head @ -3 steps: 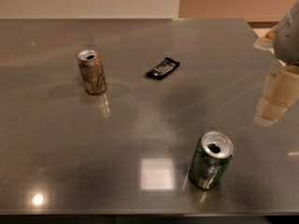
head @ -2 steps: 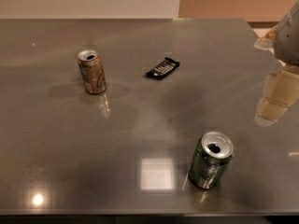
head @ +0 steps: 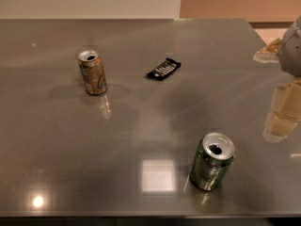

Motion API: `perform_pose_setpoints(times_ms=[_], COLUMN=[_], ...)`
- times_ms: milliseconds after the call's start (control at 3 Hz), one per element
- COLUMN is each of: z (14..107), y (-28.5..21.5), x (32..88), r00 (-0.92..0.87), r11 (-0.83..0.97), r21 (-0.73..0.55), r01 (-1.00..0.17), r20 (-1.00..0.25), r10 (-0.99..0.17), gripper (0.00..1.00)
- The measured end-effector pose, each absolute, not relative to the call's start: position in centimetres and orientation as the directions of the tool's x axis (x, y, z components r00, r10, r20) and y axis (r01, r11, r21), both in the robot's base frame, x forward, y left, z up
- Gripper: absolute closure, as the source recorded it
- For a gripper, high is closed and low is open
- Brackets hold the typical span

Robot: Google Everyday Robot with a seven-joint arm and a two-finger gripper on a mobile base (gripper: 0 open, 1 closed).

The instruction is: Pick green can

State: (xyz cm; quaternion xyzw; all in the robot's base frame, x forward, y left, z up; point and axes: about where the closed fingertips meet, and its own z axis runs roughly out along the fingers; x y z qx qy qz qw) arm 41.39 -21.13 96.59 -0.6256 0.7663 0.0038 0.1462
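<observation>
The green can [head: 211, 162] stands upright on the grey table [head: 141, 126] at the front right. It has a silver top with an open tab hole. My gripper [head: 278, 126] hangs at the right edge of the view, to the right of the can and a little farther back, well apart from it and holding nothing that I can see. Its grey wrist [head: 294, 51] shows above it.
A tan-gold can [head: 92, 72] stands upright at the left middle of the table. A black snack wrapper [head: 163, 68] lies flat near the centre, farther back. The table's front edge runs along the bottom of the view. A pale wall lies beyond the far edge.
My gripper has shifted slightly lower in the view at the right edge. The cans and the wrapper have not moved.
</observation>
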Motion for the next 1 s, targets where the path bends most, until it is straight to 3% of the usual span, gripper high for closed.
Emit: perform_pose_setpoints(times_ms=[1000], z=[90.9], y=[-16.4], x=[37.7], r00=[-0.024], r11=[0.091], r21=[-0.148], r01=[-0.985], r20=[-0.406], r10=[-0.914], gripper=[0.0])
